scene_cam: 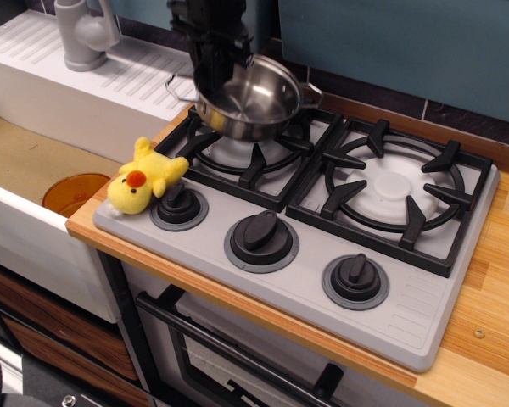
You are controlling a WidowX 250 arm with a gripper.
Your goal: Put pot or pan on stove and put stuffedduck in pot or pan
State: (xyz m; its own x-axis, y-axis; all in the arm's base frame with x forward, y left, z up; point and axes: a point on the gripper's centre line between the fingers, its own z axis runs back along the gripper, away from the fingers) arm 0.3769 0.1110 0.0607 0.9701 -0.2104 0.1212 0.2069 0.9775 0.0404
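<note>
The shiny steel pot (253,106) hangs tilted just above the left burner of the grey stove (322,280). My black gripper (219,64) comes down from the top and is shut on the pot's rear left rim. The yellow stuffedduck (142,180) lies on the stove's front left corner, leaning against the left knob (179,203), well clear of the gripper.
An orange round dish (75,193) sits in the sink at the left. A grey faucet (83,34) stands on the white drainboard behind. The right burner (394,188) has nothing on it. Wooden counter runs along the right edge.
</note>
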